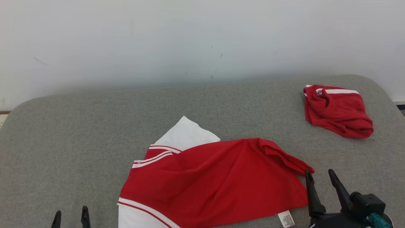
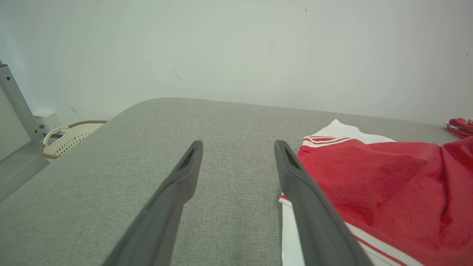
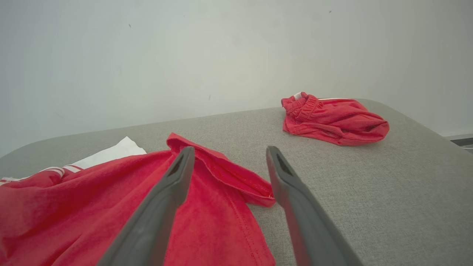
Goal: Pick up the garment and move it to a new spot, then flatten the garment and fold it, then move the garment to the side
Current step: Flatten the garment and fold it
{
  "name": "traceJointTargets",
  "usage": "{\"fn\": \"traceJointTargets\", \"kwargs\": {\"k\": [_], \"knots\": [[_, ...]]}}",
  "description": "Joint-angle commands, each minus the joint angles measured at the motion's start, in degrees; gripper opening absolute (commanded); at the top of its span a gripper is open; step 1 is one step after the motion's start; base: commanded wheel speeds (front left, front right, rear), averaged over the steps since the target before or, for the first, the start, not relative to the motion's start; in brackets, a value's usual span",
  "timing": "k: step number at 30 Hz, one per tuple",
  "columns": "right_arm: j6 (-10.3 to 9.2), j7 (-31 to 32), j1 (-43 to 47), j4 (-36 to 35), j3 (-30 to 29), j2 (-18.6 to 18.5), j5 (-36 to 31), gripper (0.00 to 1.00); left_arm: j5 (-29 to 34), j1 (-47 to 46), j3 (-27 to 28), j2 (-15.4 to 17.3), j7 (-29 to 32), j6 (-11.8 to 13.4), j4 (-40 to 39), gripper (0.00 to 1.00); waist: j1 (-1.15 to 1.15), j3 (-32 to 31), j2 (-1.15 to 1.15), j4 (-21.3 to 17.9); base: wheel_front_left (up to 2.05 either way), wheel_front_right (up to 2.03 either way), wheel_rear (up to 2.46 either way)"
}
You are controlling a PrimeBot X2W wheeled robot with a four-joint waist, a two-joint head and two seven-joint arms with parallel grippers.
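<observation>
1. The garment (image 1: pixel 221 177), near the middle, is soft knitted cloth in red with white panels, matt and creased.
2. Its care label (image 1: pixel 286 218) at the near edge is thin, white and printed.
3. The table (image 1: pixel 79 133) is covered in grey woven fabric, matt and coarse-grained.
4. The second garment (image 1: pixel 338 110), far right, is similar matt red cloth with a gathered elastic band.
5. The left gripper (image 1: pixel 71 211) and right gripper (image 1: pixel 319 172) look like smooth, matt, dark plastic.
6. The wall (image 1: pixel 190 38) is smooth, matt and lightly scuffed.
7. The basket (image 2: pixel 70 138), far left, is perforated cream plastic.
</observation>
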Motion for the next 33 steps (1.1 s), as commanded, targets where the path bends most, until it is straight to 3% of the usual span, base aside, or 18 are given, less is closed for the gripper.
{"fn": "traceJointTargets", "kwargs": {"k": [1, 8, 14, 21, 33], "knots": [[-0.02, -0.2, 0.4, 0.1, 0.1, 0.0, -0.6, 1.00, 0.2, -0.4, 0.0, 0.0, -0.5, 0.0, 0.3, 1.00, 0.00, 0.0, 0.00, 0.1, 0.00, 0.00, 0.00], [-0.02, -0.1, 0.3, 0.2, 0.1, -0.2, -0.6, 1.00, 0.0, -0.7, -0.3, -0.1, -0.5, -0.2, 0.6, 1.00, 0.00, 0.0, 0.00, 0.2, 0.00, 0.00, 0.00], [-0.02, 1.2, 0.7, 1.1, 0.1, -0.6, 0.0, 1.00, -2.2, -0.3, -0.6, -0.3, -0.5, -2.1, 1.2, 1.00, 0.00, -0.7, 0.00, 0.6, 0.00, 0.00, 0.00], [-0.02, 4.3, 1.4, 2.5, 0.0, -1.6, 1.2, 1.00, -2.6, 1.6, -4.5, -0.2, 1.0, -5.0, 4.7, 1.00, 0.00, -0.7, 0.00, 1.6, 0.00, 0.00, 0.00], [-0.02, 6.8, 1.0, 7.5, -0.1, -2.6, 1.9, 1.00, -5.4, 0.3, -8.9, -0.7, 1.0, -7.1, 13.9, 1.00, 0.00, 1.2, 0.00, 2.6, 0.00, 0.00, 0.00]]}}
